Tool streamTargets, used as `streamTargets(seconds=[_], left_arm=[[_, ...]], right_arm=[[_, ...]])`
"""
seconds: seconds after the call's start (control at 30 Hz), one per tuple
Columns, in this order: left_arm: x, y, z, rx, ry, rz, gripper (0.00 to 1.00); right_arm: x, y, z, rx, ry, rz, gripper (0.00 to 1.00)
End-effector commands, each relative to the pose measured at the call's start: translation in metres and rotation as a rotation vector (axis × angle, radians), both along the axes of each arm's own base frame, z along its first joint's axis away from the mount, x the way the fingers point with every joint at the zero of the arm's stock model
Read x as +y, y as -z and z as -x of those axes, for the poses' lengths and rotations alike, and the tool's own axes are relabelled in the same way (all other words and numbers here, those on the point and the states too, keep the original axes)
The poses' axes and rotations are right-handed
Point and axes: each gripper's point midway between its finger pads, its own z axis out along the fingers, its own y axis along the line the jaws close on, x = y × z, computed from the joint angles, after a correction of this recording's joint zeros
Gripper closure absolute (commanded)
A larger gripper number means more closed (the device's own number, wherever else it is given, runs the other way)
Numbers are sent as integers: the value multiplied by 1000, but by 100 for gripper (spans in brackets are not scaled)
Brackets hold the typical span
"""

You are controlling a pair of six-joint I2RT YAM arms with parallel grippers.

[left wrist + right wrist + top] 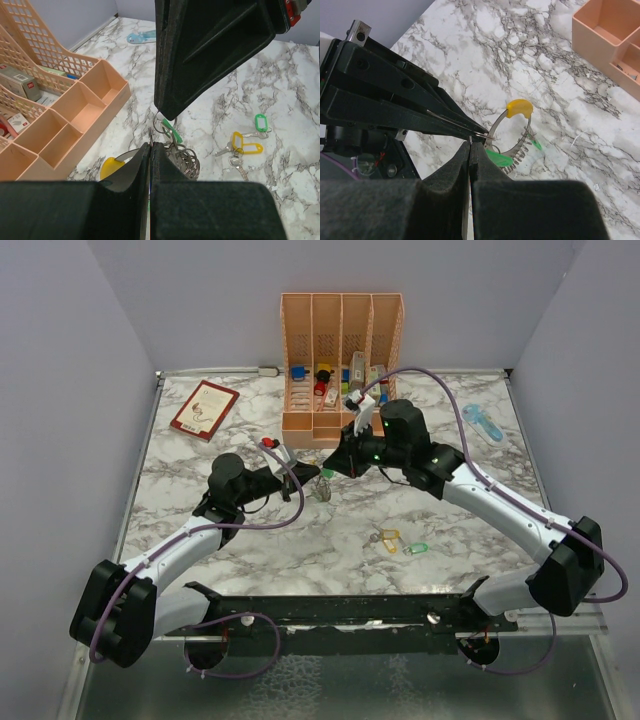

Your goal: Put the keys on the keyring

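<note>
The keyring [322,486] is a thin silver loop with a yellow clasp [519,108] and several small rings [186,161] strung on it, held well above the marble table between both arms. My left gripper [303,473] is shut on the loop's thin end [150,134]. My right gripper [336,466] meets it tip to tip and is shut on the small ring of a green-headed key [499,159], which hangs beside the loop [498,122]. Loose keys lie nearer the front: yellow-headed ones [388,540] [245,144] and a green-headed one [416,548] [261,121].
A peach desk organiser [340,335] [75,107] [612,35] holding small items stands just behind the grippers. A red book [204,408] lies at the back left, a pale blue object [482,422] at the back right. Purple cables loop over both arms.
</note>
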Motion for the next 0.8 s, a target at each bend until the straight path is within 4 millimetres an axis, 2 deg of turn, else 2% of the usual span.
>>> streamTargets(seconds=[0.0,0.23,0.77], left_arm=[[-6,-34,3,-92,32,41,100],[-6,-35,4,-95,37,43,100],[-5,-37,6,-102,40,43,100]], right_arm=[[7,-11,-7,-41,5,-11,99],[9,-7,-8,-30,1,-6,99],[2,-6,-13,-38,58,13,99]])
